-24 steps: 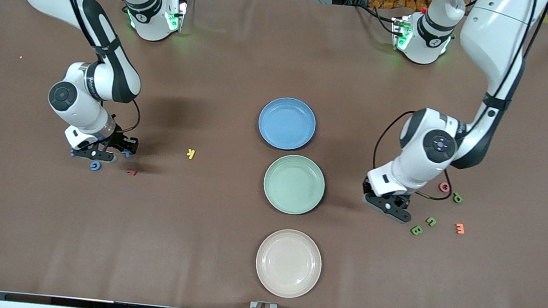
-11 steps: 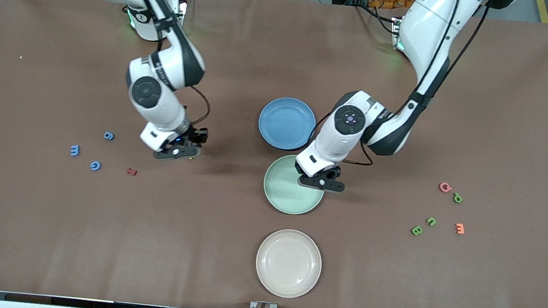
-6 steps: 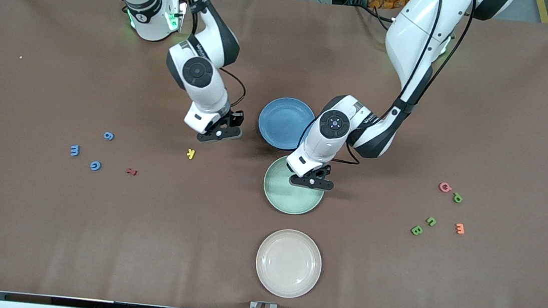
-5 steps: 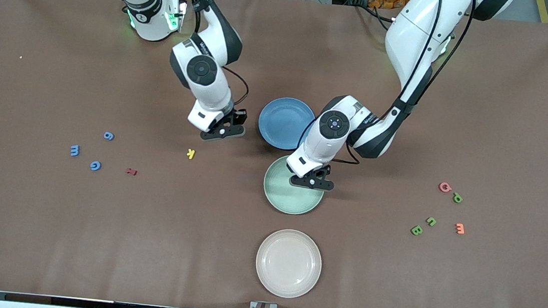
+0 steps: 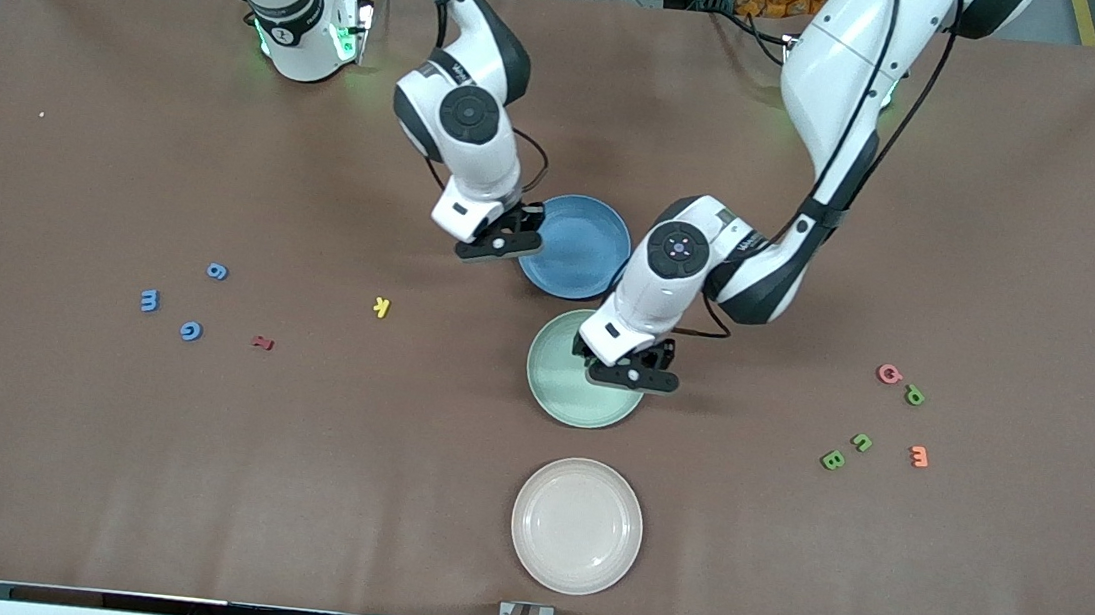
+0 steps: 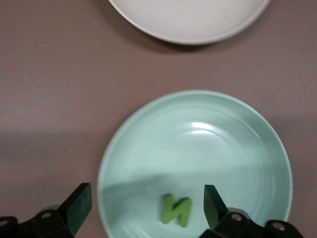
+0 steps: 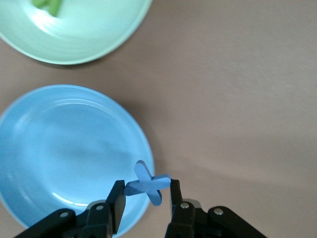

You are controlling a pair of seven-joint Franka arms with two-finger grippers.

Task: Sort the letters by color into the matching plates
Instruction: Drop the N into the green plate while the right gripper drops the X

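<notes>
My right gripper is shut on a blue X-shaped letter and holds it over the rim of the blue plate. My left gripper is open just above the mint green plate. A green letter N lies in that plate between the open fingers. The beige plate stands empty, nearest the front camera. The green plate's edge also shows in the right wrist view.
Three blue letters, a red one and a yellow one lie toward the right arm's end. A pink letter, three green ones and an orange one lie toward the left arm's end.
My right gripper has carried the blue letter from the blue letter cluster, past the yellow letter, to the blue plate's rim. My left gripper moved from the green letters to over the green plate.
</notes>
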